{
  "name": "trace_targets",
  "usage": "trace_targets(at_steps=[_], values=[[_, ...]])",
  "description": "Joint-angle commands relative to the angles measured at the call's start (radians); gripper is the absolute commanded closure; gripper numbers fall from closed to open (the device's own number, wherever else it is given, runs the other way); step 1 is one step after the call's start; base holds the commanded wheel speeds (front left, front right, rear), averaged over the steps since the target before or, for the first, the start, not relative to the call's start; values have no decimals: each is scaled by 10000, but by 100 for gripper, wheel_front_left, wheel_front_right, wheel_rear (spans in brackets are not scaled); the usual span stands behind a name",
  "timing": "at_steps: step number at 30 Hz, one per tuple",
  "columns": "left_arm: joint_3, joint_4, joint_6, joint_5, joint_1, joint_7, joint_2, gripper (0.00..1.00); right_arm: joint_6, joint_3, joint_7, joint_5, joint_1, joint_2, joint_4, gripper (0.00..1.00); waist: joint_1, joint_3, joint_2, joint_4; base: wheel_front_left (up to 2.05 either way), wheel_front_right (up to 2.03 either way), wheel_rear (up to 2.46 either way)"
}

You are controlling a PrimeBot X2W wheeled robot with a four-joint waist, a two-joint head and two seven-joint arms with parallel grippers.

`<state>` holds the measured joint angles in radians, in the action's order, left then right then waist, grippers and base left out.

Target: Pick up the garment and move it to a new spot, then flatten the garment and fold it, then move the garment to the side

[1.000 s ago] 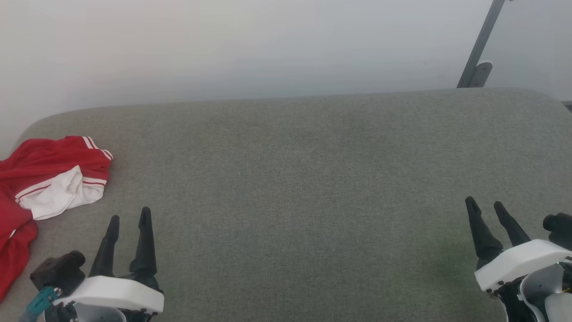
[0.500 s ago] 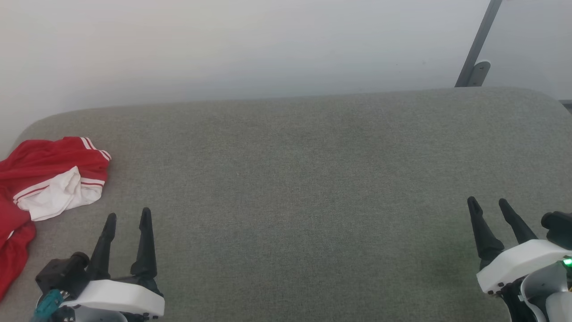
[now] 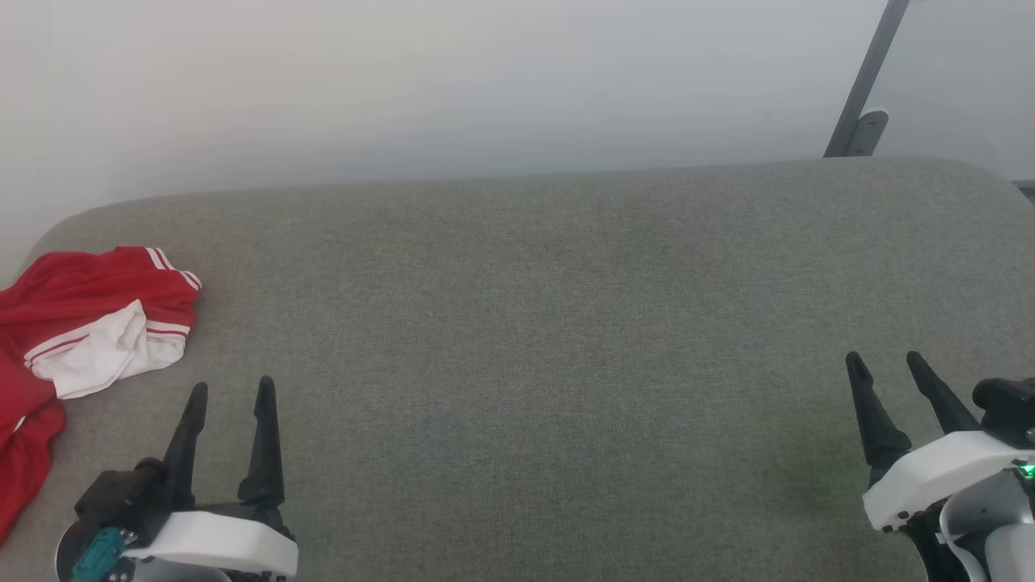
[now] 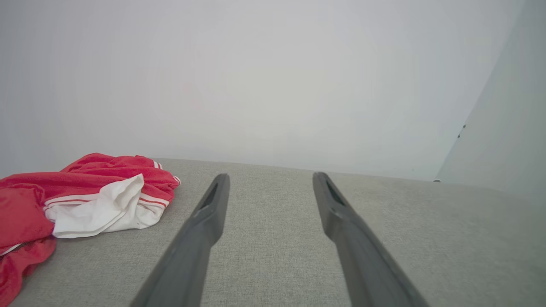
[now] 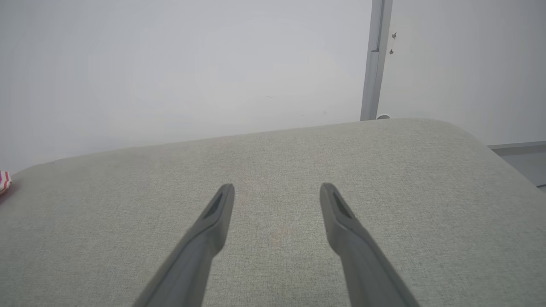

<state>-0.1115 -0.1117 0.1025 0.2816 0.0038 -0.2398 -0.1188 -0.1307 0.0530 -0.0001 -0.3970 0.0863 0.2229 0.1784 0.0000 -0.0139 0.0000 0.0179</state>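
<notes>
The garment [image 3: 73,323] lies crumpled at the far left edge of the grey cushioned surface [image 3: 534,323], red cloth with a white part and red-and-white striped trim; its lettering is hidden. The left wrist view has the garment [image 4: 85,200] to the left of the fingers, and a striped scrap of the garment [image 5: 4,181] shows at the right wrist view's left edge. My left gripper [image 3: 230,388] stands open, a little right of and nearer than the garment, apart from it. My right gripper [image 3: 885,360] is open at the lower right, nothing between its fingers.
A pale wall [image 3: 453,81] runs behind the surface's far edge. A grey metal post with a bracket [image 3: 865,89] stands at the back right. The surface's corners are rounded and its right edge drops off near the right gripper.
The head view has hardly shifted. Both grippers barely moved: the left hand sank a little toward the bottom edge. The garment lies as before.
</notes>
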Motion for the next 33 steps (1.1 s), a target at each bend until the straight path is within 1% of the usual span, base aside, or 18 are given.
trace_targets(at_steps=[1, 12, 27, 33], values=[[-45, 54, 59, -294, 101, -85, 9, 0, 0, -24, -76, 194, -33, 61, -64, 0, 0, -3, 0, -2, 0, 0, 0], [-142, 34, 128, -1002, 144, -281, 42, 0, 0, -44, -169, 813, -43, 145, -155, 0, 0, 31, 0, 2, 0, 0, 0], [-171, -197, 215, -805, 9, -267, 73, 0, 0, -3, -265, 737, -119, 88, -257, 0, 0, 26, 0, -60, 0, 0, 0], [-349, -467, 226, -639, -235, -267, 51, 0, 0, -132, -226, 672, -50, 124, -320, 0, 0, 63, 0, -500, 0, 0, 0]])
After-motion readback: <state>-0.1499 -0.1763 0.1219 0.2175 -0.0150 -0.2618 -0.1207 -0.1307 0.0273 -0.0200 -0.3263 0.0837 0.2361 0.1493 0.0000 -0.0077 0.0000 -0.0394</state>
